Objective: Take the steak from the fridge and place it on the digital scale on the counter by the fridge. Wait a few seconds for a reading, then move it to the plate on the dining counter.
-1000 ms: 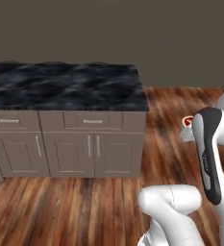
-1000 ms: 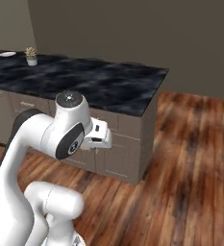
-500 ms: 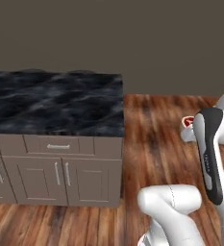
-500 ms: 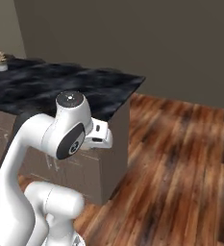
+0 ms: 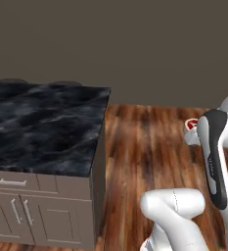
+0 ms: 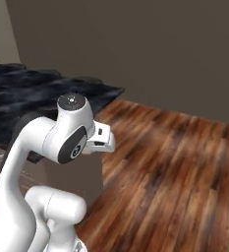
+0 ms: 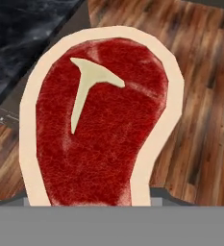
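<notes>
dim, flat, slightly soft render

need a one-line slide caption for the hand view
Steak held in the tool, carried above wood floor beside the corner of the black marbled dining counter.

Your two base views look forward and down from behind, sharing the dining counter (image 5: 42, 127) at 10 o'clock; your hand view sits close against the steak (image 7: 96, 125).
</notes>
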Robot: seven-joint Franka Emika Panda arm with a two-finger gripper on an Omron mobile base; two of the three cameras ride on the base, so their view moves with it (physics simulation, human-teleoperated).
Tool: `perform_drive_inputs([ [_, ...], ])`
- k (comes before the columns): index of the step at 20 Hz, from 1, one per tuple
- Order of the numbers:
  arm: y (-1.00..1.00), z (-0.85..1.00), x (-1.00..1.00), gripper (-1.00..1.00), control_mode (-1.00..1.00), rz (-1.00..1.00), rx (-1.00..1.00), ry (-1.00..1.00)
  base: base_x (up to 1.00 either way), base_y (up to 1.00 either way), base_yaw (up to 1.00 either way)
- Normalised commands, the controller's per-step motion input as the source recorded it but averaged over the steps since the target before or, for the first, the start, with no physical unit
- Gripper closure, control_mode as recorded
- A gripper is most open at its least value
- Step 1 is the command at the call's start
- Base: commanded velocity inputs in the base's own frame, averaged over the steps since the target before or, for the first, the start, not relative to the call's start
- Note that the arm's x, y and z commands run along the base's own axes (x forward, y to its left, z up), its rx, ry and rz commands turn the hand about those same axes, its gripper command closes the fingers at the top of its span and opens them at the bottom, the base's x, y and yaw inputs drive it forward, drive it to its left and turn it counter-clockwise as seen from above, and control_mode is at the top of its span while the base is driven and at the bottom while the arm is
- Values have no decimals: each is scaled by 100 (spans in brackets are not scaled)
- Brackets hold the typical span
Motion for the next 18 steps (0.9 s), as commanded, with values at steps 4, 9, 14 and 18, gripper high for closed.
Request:
perform_drive_inputs([
  [4,0,0,0,100,100,0,0,0,100,-100,19],
  [9,0,0,0,100,100,0,0,0,100,-100,20],
  [14,0,0,0,100,100,0,0,0,100,-95,24],
  [18,0,0,0,100,100,0,0,0,100,-96,27],
])
